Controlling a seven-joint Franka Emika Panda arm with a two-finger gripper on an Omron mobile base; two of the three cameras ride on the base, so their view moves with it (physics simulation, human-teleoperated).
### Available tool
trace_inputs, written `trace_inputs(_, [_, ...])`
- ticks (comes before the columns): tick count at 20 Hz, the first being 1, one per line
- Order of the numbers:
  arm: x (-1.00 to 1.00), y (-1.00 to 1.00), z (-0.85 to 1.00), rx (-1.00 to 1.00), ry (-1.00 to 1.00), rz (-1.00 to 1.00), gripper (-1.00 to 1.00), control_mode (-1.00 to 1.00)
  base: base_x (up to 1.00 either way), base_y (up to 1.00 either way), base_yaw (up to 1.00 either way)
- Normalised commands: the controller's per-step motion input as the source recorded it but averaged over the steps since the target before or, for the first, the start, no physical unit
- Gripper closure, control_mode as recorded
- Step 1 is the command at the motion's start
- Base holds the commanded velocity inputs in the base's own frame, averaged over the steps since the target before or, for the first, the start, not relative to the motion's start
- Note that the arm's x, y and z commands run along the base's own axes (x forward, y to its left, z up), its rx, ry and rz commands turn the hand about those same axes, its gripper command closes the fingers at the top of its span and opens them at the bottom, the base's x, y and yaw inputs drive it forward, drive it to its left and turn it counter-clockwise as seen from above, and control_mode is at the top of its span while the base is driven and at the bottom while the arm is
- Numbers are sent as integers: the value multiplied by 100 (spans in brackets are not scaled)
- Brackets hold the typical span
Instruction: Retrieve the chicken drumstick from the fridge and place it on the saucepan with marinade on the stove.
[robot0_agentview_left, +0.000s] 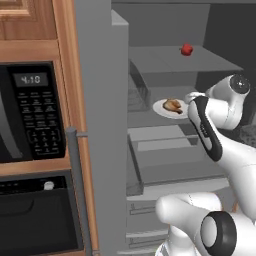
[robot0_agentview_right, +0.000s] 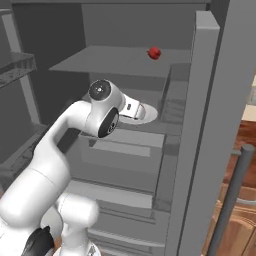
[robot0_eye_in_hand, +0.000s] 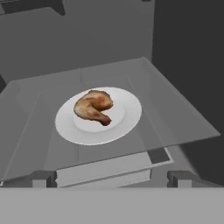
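Two grey fingertips (robot0_eye_in_hand: 43, 178) rise at the bottom of the hand view, set wide apart with nothing between them, so the hand (robot0_eye_in_hand: 111, 179) is released and carries nothing. Beyond them, on a grey shelf (robot0_eye_in_hand: 175, 118) inside the open fridge (robot0_agentview_left: 100, 125), a white plate (robot0_eye_in_hand: 124, 120) carries the chicken drumstick (robot0_eye_in_hand: 92, 106), which lies on its side near the plate's centre, its thick meaty end toward the upper left and its narrow bone end curling down to the lower right. From the left base view the plate sits at the shelf's front, just ahead of the arm's wrist (robot0_agentview_left: 220, 107), and a small red fruit (robot0_agentview_left: 186, 49) rests well apart on the shelf above; a black microwave (robot0_agentview_left: 30, 112) is set in the wood cabinet to the left of the fridge. The drumstick looks light and fairly firm, with a lumpy, possibly greasy skin that could slip between smooth pads. My judgement is that the best hold is across the thick middle of the meat, with the fingers straddling it from above, since the thin bone end gives little surface and could swing. The plate is loose on the shelf and may slide if nudged, so the descent should be straight and centred.
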Motion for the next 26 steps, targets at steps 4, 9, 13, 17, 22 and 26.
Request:
trace_inputs(4, [0,0,0,0,0,0,-100,100,31,0,0])
trace_inputs(9, [0,0,0,0,0,0,-100,100,27,1,0])
trace_inputs(13, [28,16,0,0,1,0,-100,-100,25,12,0])
trace_inputs(17, [46,29,0,-1,10,1,-100,-100,0,0,0])
trace_inputs(22, [11,14,0,-4,9,4,-100,-100,0,0,0])
trace_inputs(26, [0,0,-11,0,1,1,-100,-100,0,0,0])
